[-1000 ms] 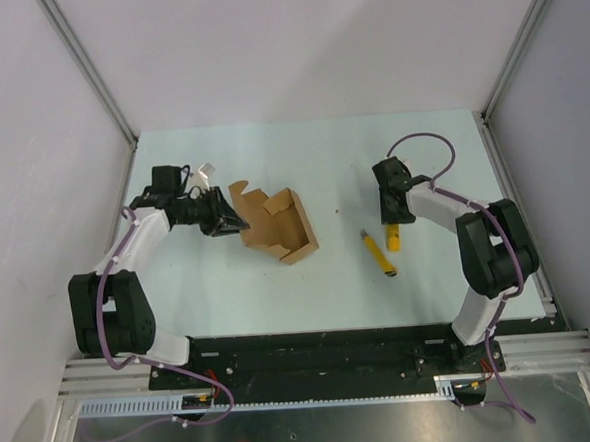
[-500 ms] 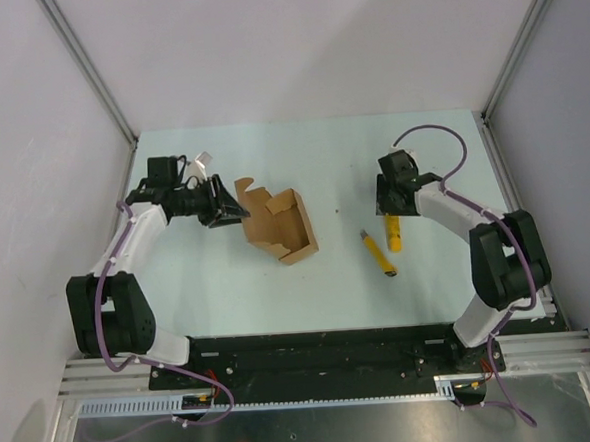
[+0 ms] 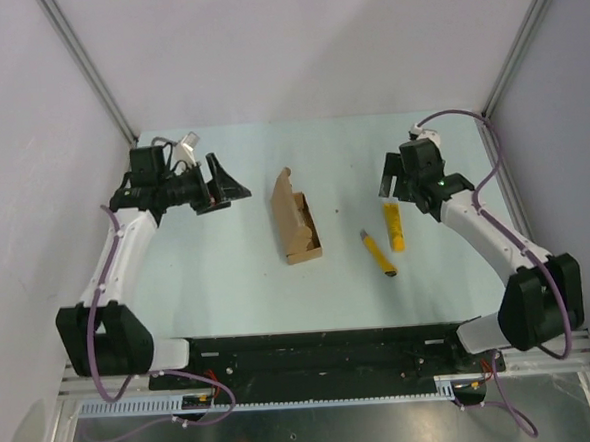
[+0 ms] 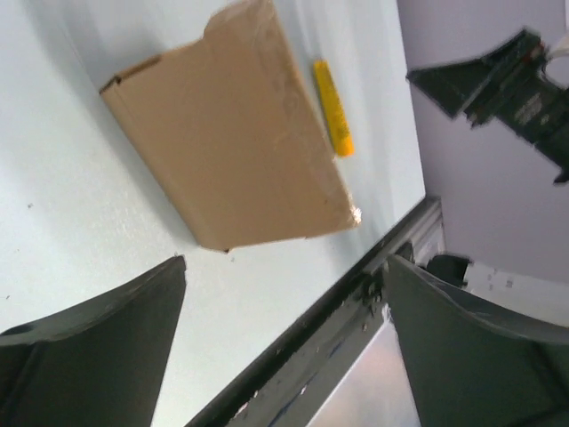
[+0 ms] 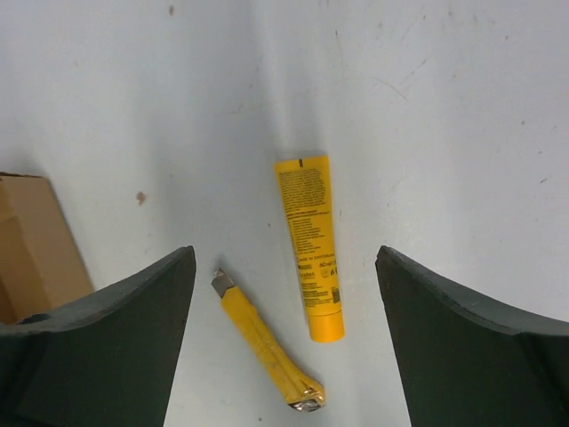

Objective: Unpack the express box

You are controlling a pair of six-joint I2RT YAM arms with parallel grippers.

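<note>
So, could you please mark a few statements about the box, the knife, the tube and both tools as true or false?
The left tool holds the express box. False: it is open, clear of the box.
The yellow tube lies on the table beside the utility knife. True.
The right tool is open and empty. True.
The utility knife lies inside the express box. False: it lies on the table, apart from the box.

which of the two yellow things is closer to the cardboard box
The slim utility knife with the metal tip; the fatter printed tube lies on its far side, farther from the express box.
</note>
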